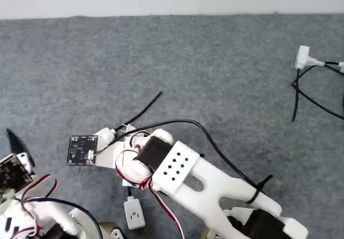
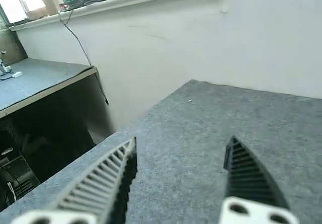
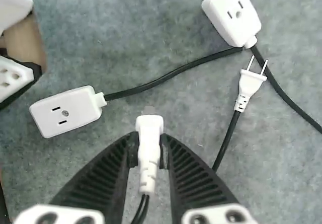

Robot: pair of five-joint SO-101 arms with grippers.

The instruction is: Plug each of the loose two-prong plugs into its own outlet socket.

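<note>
Right gripper (image 3: 149,142) is clamped on a white plug (image 3: 149,128) whose long axis runs along the fingers, with its prongs hidden. A socket (image 3: 65,116) lies just beside the plug's tip, off to one side and facing up. This arm is the nearer one. The left gripper (image 2: 181,148), spread wide, sits at the lower left of the high view. I can read no writing.

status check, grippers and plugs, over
Right gripper shut on plug, near a socket. Left gripper open over carpet. Second plug loose. Black cord lies ahead of held plug.
</note>
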